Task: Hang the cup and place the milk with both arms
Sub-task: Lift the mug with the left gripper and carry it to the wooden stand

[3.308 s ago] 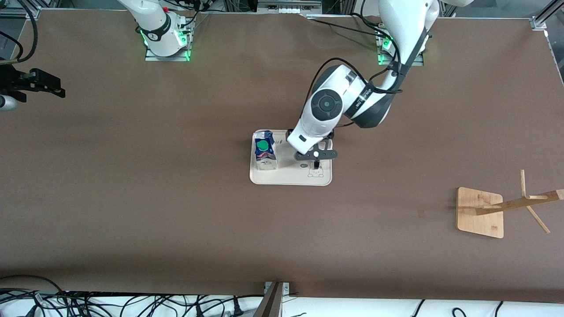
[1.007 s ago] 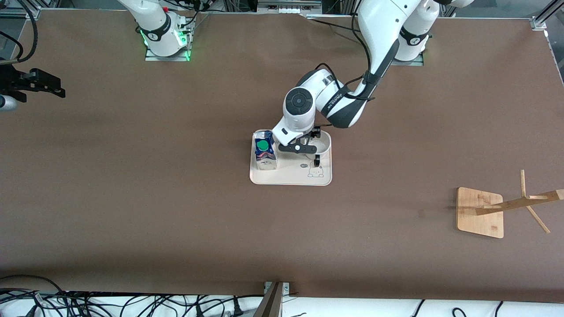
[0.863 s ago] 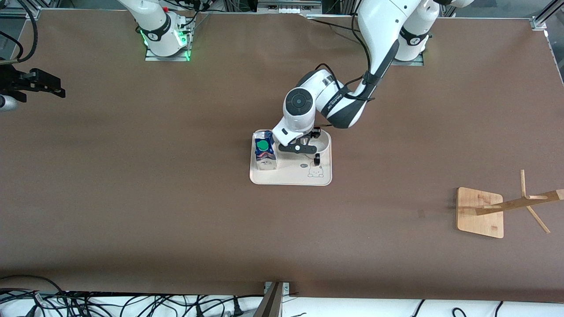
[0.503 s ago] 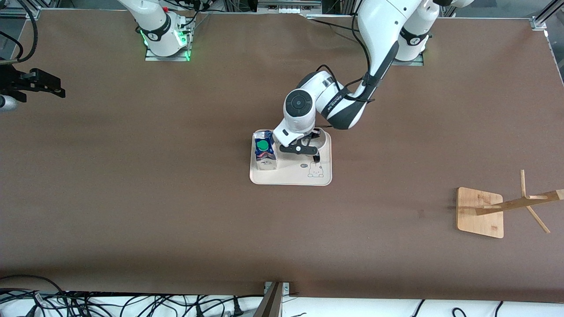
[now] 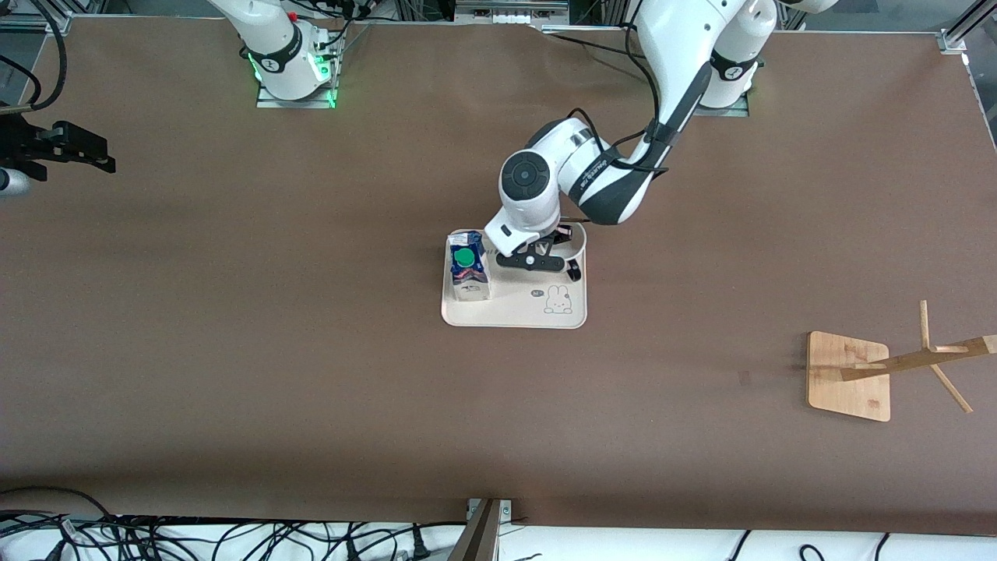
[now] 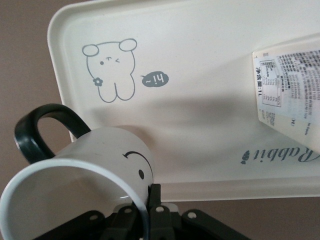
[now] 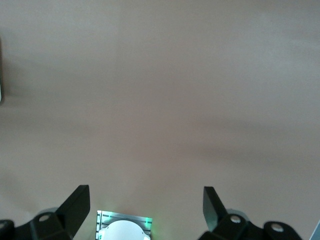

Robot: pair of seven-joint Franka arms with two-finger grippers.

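Observation:
The cup [image 6: 95, 165], a white mug with a black handle [image 6: 40, 127] and a smiley face, is tilted over the cream tray [image 6: 200, 65]. My left gripper [image 6: 147, 195] is shut on its rim, with one finger inside and one finger [image 6: 156, 197] outside. In the front view the left gripper [image 5: 533, 261] hides most of the cup [image 5: 579, 243]. The milk [image 5: 466, 269], a blue and white carton with a green cap, stands on the tray [image 5: 514, 312] toward the right arm's end; it also shows in the left wrist view [image 6: 290, 95]. My right gripper [image 5: 93, 156] waits open and empty at the right arm's end of the table.
A wooden rack [image 5: 849, 374] with slanted pegs stands near the left arm's end of the table, nearer to the front camera than the tray. A rabbit drawing [image 5: 557, 300] marks the tray. The right wrist view shows bare brown table and the open right gripper [image 7: 147, 200].
My left gripper came down beside the milk and closed on the cup's rim. The cup has tipped and shifted toward the left arm's end, uncovering the rabbit drawing. The right arm has not moved.

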